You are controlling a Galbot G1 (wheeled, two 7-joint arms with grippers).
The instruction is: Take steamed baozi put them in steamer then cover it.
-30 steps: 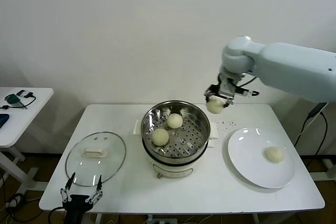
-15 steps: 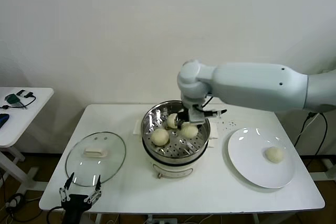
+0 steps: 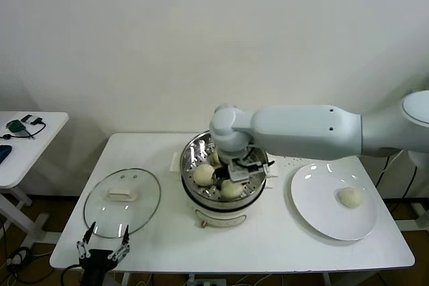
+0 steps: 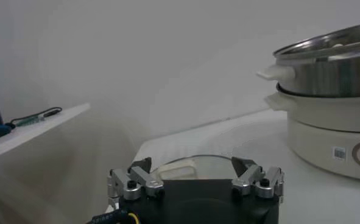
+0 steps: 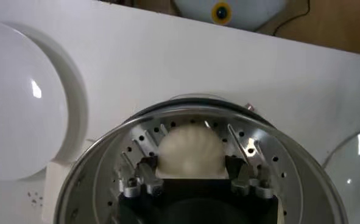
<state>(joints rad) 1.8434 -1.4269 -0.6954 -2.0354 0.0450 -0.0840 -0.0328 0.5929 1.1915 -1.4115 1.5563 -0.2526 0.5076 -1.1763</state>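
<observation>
Three views, one table scene.
Head camera looks forward and down over the whole table [image 3: 281, 239]. Left wrist camera sits low at the table's near edge, facing the steamer [image 4: 329, 61] side-on (some way off). Right wrist camera looks steeply down into the steamer, close; all three views share it.

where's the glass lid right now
In the head view the glass lid lies flat on the table's left side, beside the steamer, just beyond the parked left hand.
</observation>
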